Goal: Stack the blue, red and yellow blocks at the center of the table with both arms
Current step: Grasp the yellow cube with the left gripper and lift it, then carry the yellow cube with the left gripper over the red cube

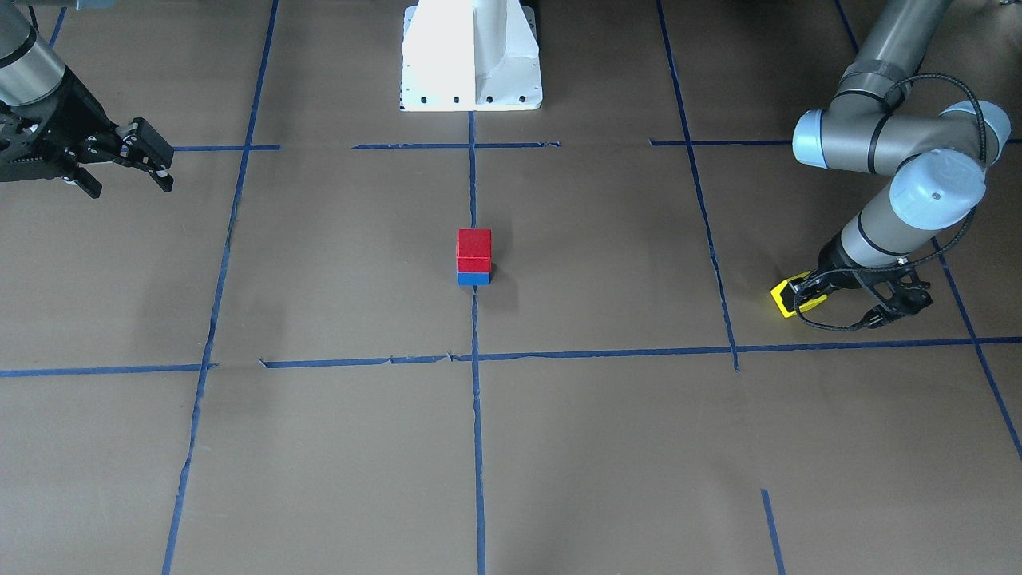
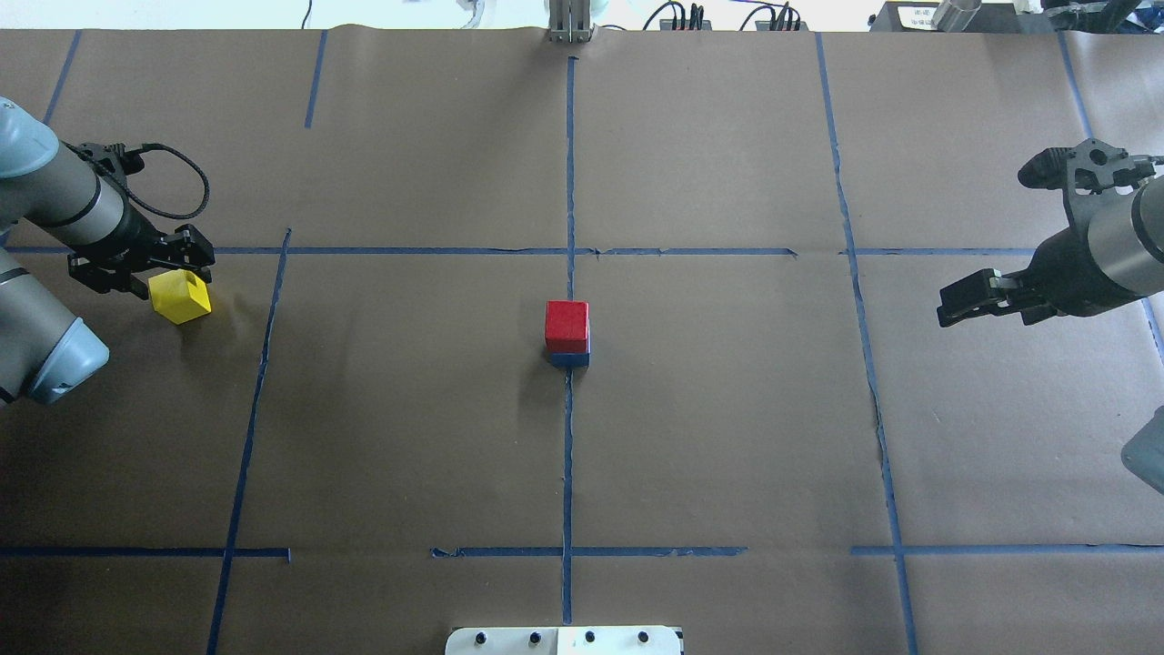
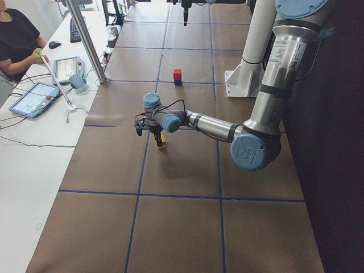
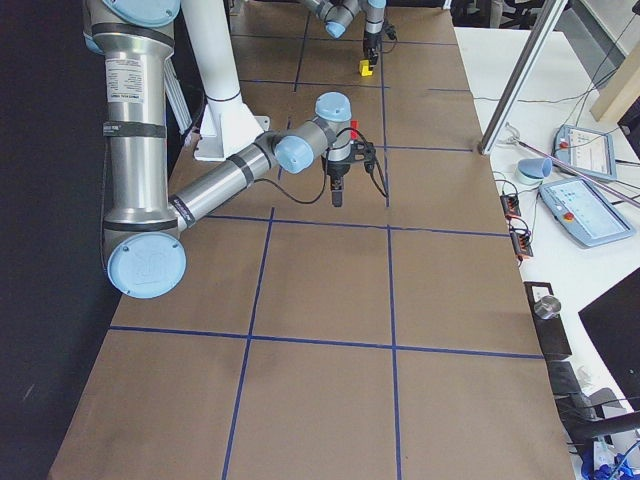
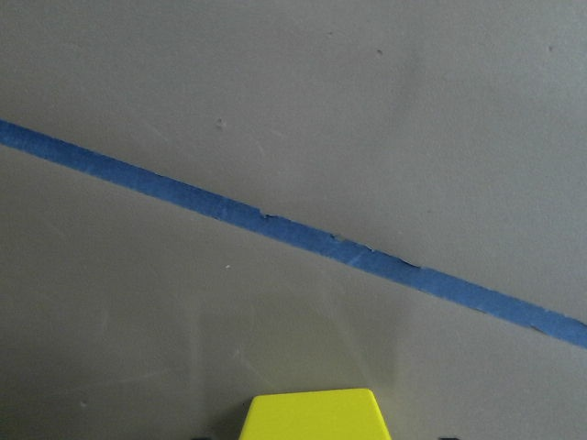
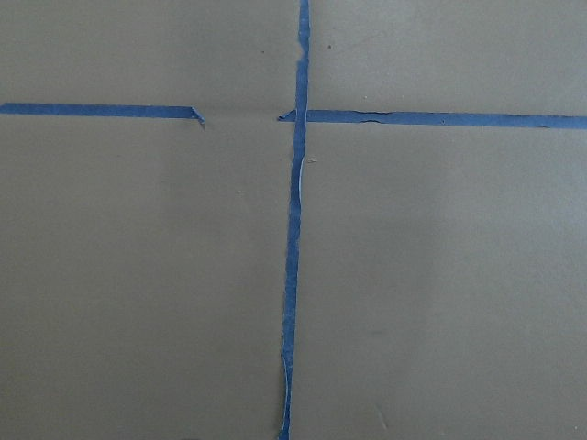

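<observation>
red block (image 2: pixel 566 325) flush on blue block (image 2: pixel 568 358), left gripper (image 2: pixel 170 275) straddling yellow block (image 2: pixel 180 297) well left of stack, clamp unclear, right gripper (image 1: pixel 132 185) spread, well right

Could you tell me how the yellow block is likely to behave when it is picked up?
The yellow block looks like a rigid cube, so it should not flex. Its flat faces make rolling unlikely. It looks small, so it is probably light.

Robotics laboratory. A blue tape grid (image 2: pixel 568 455) marks the brown paper-covered bench (image 2: pixel 409 409). Two grey touchscreen control tablets (image 3: pixel 33 98) lie beside it.
</observation>
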Controlling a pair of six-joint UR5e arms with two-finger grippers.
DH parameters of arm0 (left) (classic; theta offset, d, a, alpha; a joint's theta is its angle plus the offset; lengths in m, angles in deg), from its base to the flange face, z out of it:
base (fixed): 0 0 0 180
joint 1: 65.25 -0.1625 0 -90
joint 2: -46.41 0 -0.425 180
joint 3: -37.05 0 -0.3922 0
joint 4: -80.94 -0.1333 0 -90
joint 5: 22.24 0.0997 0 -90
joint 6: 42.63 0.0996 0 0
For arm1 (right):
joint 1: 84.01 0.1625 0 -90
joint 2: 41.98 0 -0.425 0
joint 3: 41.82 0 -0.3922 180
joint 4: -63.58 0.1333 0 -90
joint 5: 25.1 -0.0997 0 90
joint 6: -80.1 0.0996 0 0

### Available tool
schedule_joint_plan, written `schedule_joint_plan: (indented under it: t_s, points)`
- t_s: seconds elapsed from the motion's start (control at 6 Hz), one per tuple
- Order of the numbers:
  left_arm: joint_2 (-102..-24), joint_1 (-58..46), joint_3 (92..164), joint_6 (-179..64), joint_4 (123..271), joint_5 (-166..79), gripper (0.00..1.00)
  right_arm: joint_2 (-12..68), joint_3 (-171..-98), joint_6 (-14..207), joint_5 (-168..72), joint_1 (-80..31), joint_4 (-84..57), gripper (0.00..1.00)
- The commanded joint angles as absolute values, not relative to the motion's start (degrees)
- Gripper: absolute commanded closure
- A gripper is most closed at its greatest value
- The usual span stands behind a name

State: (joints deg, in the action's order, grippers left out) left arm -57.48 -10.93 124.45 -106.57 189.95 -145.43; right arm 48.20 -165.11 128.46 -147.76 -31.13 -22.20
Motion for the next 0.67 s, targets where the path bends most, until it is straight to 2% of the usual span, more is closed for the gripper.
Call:
schedule_joint_plan:
  t_s: [0.0, 0.17, 0.33, 0.5]
  points:
    - [-58.26, -10.93, 131.74, -106.79, 188.70, -146.68, 1.00, 47.76, -166.18, 128.70, -147.97, -31.10, -22.20, 0.00]
    - [-60.35, -11.11, 138.41, -106.88, 183.73, -148.78, 1.00, 48.10, -168.28, 128.79, -148.06, -30.84, -22.29, 0.00]
    - [-67.59, -16.33, 142.48, -106.97, 177.68, -148.72, 1.00, 48.37, -168.21, 128.79, -148.06, -30.92, -22.29, 0.00]
    - [-76.80, -20.03, 143.48, -106.97, 168.83, -148.11, 1.00, 48.46, -168.21, 128.79, -148.06, -30.84, -22.29, 0.00]
